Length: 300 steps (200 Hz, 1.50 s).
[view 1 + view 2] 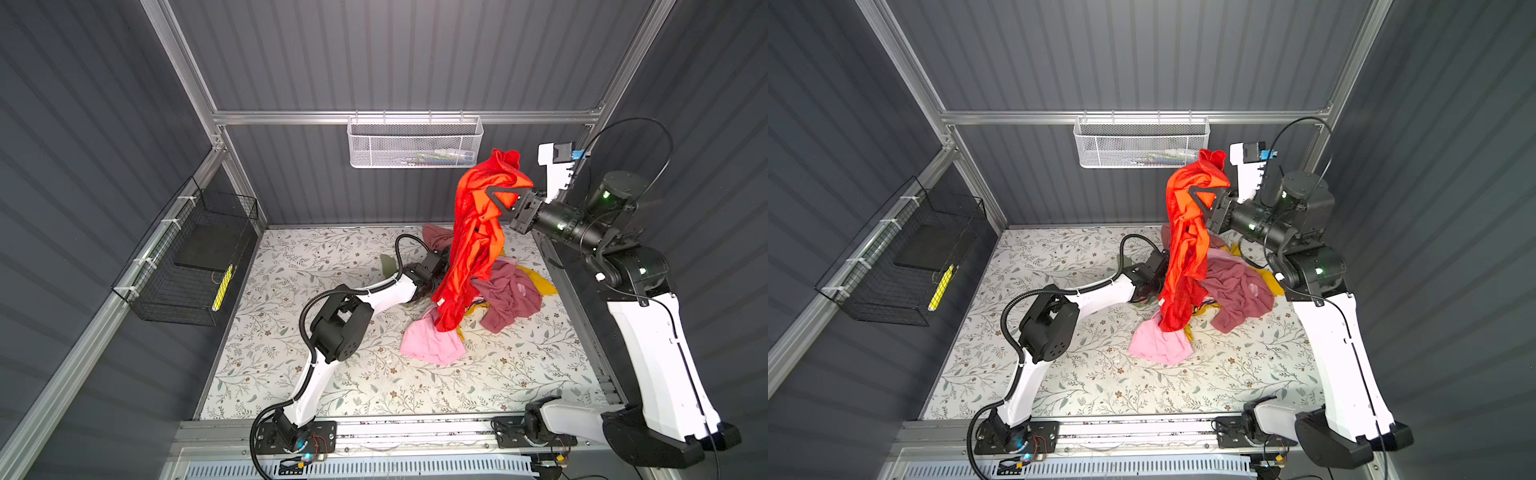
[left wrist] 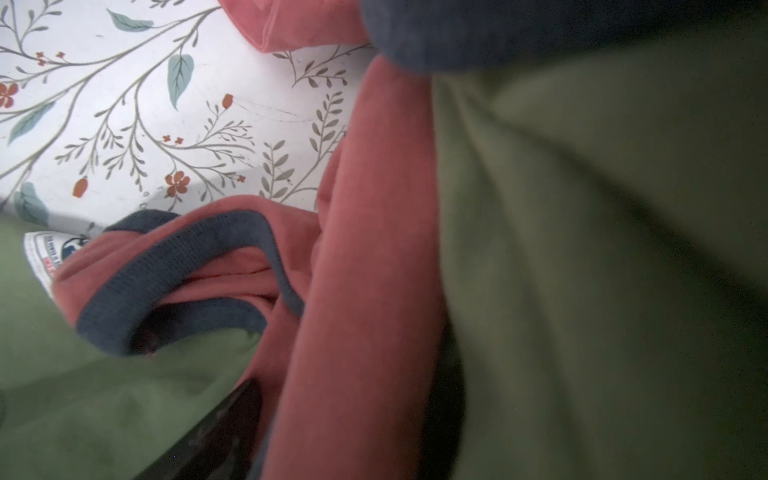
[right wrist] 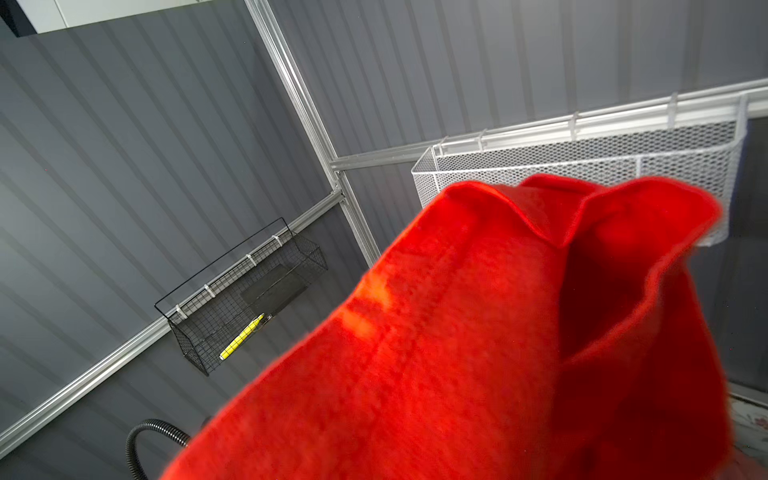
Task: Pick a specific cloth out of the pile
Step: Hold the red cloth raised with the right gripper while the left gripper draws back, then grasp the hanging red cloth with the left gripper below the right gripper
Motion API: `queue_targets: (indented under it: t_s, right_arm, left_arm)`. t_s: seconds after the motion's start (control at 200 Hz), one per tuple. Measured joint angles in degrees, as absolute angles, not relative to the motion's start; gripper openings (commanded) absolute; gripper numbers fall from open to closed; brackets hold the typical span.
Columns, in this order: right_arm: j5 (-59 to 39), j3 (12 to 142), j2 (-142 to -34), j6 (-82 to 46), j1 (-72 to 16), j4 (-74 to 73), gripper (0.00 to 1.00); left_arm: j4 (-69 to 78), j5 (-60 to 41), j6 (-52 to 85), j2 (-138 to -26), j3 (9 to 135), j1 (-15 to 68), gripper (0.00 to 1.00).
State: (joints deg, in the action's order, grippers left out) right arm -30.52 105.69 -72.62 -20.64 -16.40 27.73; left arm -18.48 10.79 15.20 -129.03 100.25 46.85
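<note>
The floral table (image 1: 332,374) carries the pile (image 1: 515,295), which lies low beneath the right tool (image 1: 496,194) and presses right up against the left tool (image 1: 432,276). The cloth (image 1: 473,249) hangs in a long twisted drape from the right tool, held high. Its lower hem reaches down to the light pink cloth (image 1: 432,345), and I cannot tell whether the two touch.

The right tool's jaws are pressed together, pinching a bunched edge near the cloth's top. The left tool is buried among olive green (image 2: 582,249) and salmon (image 2: 365,249) folds with its jaws spread, clamping nothing that I can make out.

Likely trouble: the thin, slick fabric could slide out of so small a pinch. The trailing hem may drag the light pink cloth along if it catches. With the left tool unclamped, nothing pins the pile down. The drape also hangs just beside the left tool and could snag there.
</note>
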Motion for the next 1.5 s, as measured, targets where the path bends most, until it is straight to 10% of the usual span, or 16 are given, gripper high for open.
queue_targets:
  t_s: [0.821, 1.501]
  right_arm:
    - [-25.8, 80.1, -59.9, -18.2, -11.8, 23.3, 0.0]
    - [-27.3, 73.6, -58.8, -21.7, -10.1, 18.6, 0.0]
  left_arm:
    - [-29.6, 24.4, 12.6, -115.1, 99.2, 47.3, 1.0]
    - [-13.5, 18.5, 11.0, -83.6, 66.8, 58.5, 1.0]
